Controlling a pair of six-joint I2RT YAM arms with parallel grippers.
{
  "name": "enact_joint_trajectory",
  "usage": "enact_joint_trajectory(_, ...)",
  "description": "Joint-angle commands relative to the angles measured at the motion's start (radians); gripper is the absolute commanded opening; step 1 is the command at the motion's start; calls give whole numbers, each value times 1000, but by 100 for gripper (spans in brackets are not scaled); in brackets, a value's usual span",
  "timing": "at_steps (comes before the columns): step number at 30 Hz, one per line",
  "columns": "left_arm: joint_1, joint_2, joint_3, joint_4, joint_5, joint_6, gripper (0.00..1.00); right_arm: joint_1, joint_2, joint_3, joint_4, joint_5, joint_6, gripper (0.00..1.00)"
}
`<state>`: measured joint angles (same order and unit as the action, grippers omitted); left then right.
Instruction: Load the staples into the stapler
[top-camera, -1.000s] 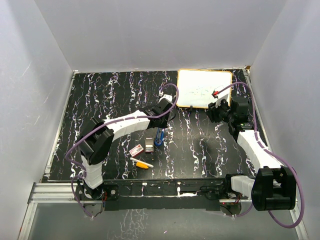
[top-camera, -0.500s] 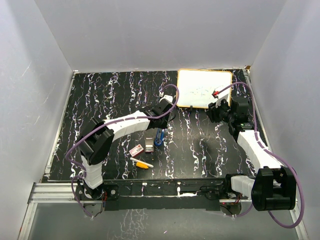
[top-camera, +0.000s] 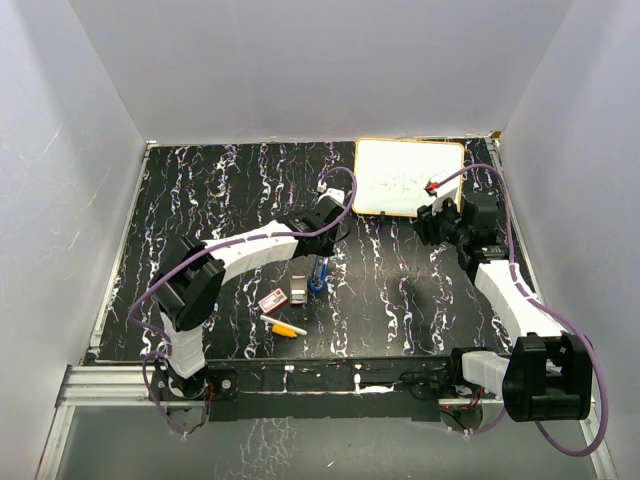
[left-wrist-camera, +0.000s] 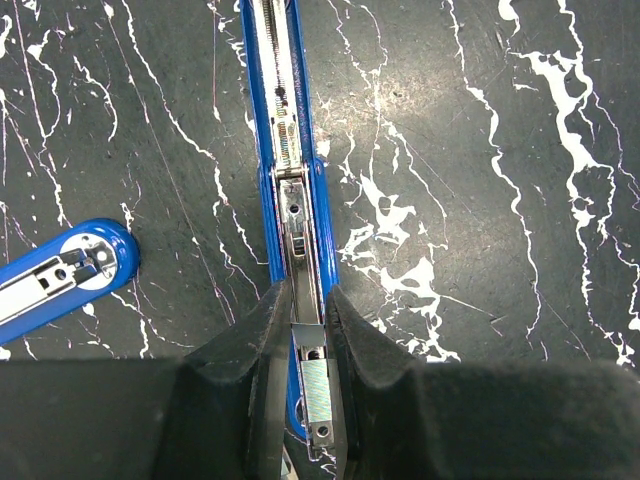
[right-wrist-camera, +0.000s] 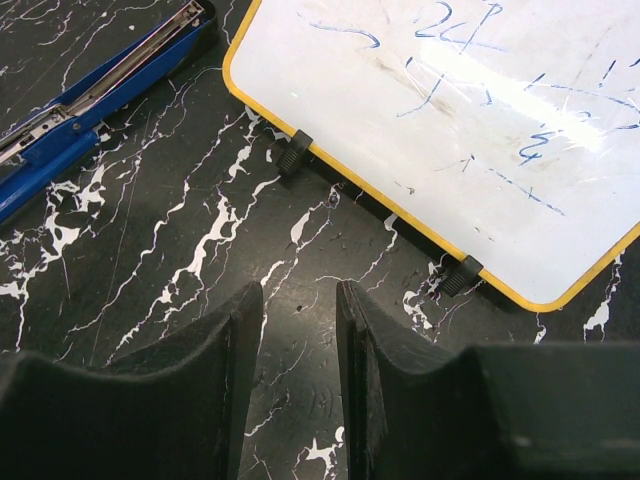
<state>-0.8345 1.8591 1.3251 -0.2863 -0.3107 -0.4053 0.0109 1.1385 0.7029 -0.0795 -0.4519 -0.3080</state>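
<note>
While I watch the overhead feed, the blue stapler (top-camera: 318, 272) lies opened out near the middle of the black marbled bench (top-camera: 200, 190), with the left arm reaching over it from the near-left corner. On the left wrist camera the left fingers (left-wrist-camera: 275, 310) are together on the stapler's long open channel, one pad pressed against each side of the narrow metal strip there, so the chrome rail runs straight up the frame from between them. A second blue arm (left-wrist-camera: 60, 275) of the stapler, with its own chrome insert, angles away at the lower left of that view and lies flat on the bench.

The staple box (top-camera: 271, 299), red and white, sits on the bench just left of the stapler and is not in either grip. Between the box and the stapler there is a small grey object (top-camera: 297, 293); it may be loose staple strips, but from this height I can't be sure. A yellow-and-white marker (top-camera: 283, 327) lies just nearer to me than the box.

The right fingers (right-wrist-camera: 250, 310) hover over bare bench with a clear gap between them and nothing inside it. Just beyond them lies the yellow-framed whiteboard (right-wrist-camera: 450, 130), with blue scribbles on its face, at the far right of the bench.
</note>
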Motion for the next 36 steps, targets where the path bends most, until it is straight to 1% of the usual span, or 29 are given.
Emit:
enact_joint_trajectory(1,-2,-50,0,-17,-16,-15,0,-6,-15,-5,33,-11,4,38)
enact_joint_trajectory(36,-15,13,82,-87,-58,-55,0,-6,-16,-8,30,-21,3,39)
